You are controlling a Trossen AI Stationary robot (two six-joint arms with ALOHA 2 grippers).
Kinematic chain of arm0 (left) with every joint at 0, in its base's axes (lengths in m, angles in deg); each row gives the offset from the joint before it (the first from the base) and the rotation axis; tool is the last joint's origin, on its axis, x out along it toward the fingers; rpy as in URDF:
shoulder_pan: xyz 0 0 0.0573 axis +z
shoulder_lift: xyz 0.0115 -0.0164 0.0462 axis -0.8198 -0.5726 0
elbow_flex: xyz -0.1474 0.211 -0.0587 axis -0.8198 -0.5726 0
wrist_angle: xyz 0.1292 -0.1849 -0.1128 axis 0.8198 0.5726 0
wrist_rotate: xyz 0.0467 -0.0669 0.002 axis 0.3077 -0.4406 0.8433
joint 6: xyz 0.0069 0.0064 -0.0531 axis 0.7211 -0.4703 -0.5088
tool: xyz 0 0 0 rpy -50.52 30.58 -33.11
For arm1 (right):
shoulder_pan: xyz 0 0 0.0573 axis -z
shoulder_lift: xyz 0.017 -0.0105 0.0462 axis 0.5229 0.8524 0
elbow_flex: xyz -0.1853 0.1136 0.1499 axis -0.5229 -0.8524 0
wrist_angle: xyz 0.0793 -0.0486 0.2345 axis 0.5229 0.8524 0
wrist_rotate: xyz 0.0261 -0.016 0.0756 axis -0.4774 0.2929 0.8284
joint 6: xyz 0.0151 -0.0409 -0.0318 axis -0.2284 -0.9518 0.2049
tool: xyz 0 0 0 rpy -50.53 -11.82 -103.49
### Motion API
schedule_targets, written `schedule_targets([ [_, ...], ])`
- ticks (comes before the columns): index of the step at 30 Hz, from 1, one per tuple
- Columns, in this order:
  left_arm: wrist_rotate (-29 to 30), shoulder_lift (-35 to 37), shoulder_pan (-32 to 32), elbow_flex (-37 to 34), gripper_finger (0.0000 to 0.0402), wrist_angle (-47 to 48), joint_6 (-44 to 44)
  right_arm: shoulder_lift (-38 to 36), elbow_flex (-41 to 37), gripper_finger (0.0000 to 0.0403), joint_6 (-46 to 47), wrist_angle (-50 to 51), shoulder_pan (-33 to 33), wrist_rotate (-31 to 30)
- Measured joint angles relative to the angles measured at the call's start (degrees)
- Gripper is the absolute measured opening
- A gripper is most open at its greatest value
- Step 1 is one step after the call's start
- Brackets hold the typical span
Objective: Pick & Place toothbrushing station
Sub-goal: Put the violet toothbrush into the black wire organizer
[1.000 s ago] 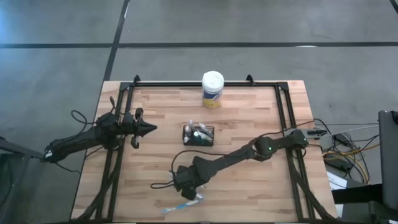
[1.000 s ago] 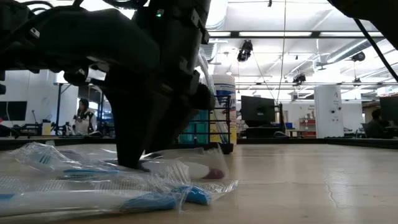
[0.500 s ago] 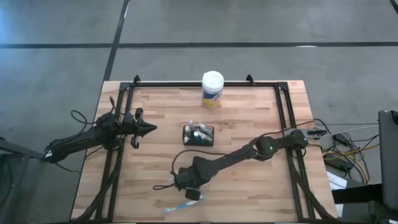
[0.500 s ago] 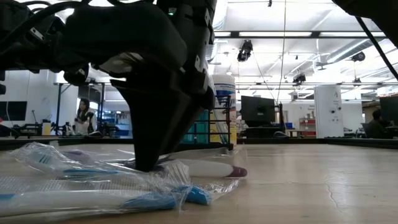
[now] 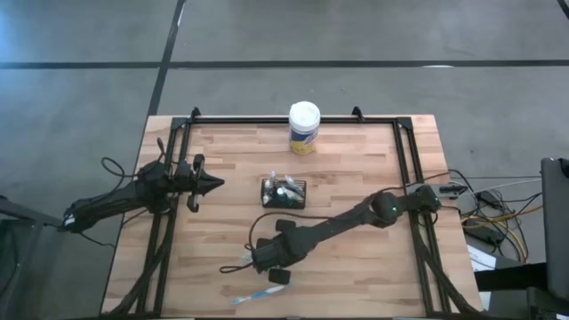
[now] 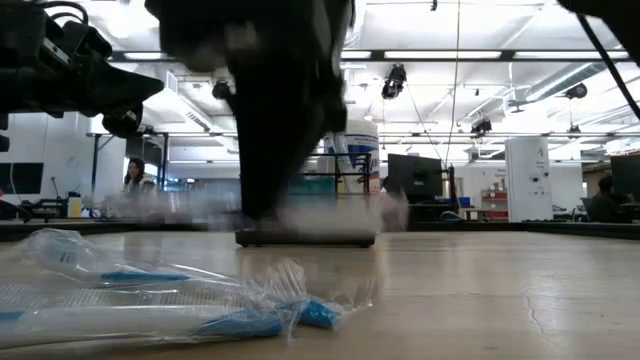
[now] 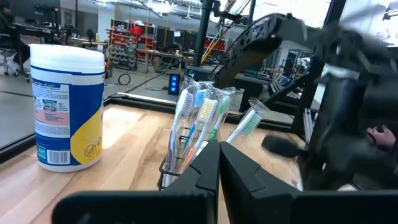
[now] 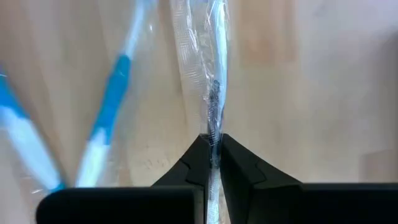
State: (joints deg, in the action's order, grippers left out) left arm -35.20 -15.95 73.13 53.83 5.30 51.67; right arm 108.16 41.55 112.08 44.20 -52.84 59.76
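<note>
— Where is the toothbrushing station (image 5: 284, 193)?

— Near the middle of the bench (image 5: 356, 169), a small black slotted caddy standing upright. It holds several toothbrushes in clear wrappers, heads up — blue, green and yellowish bristle ends lean together above its rim in my left wrist view (image 7: 198, 118). Behind it, toward the far edge, stands a white-lidded canister (image 5: 304, 127) with a yellow and blue label, lid on.

— And your right fingers?

— My right gripper (image 5: 278, 276) is near the front edge, well apart from the station. Its fingers (image 8: 198, 163) are pinched together on a thin fold of clear plastic wrapping (image 8: 213, 93), a wrapped toothbrush. Another wrapped toothbrush (image 5: 252, 294) with blue on it lies on the bench just beside, closer to the front edge.

— Your left?

— My left gripper (image 5: 210, 184) hangs over the left side of the bench, pointing at the station — fingers together, holding nothing.
</note>
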Motion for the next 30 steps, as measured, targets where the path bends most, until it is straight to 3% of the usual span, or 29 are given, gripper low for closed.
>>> schedule_targets([
  [10, 0.0, 0.0, 0.0, 0.0, 0.0014, 0.0, 0.1, -10.9, -0.3, 0.0018, -6.5, -1.2, -3.0, -10.3],
  [16, 0.0, 0.0, 0.0, 0.0, 0.0014, 0.0, 0.0, -20.6, -6.6, 0.0018, -11.1, -6.7, -3.0, -11.7],
  [21, 0.0, 0.0, 0.0, 0.0, 0.0014, 0.0, -0.2, -34.1, -20.1, 0.0018, -15.6, -18.9, -4.5, -14.1],
  [30, 0.0, -0.1, 0.0, 0.0, 0.0014, 0.0, 0.3, -59.7, -57.7, 0.0018, -18.6, -49.4, -6.0, -17.2],
])
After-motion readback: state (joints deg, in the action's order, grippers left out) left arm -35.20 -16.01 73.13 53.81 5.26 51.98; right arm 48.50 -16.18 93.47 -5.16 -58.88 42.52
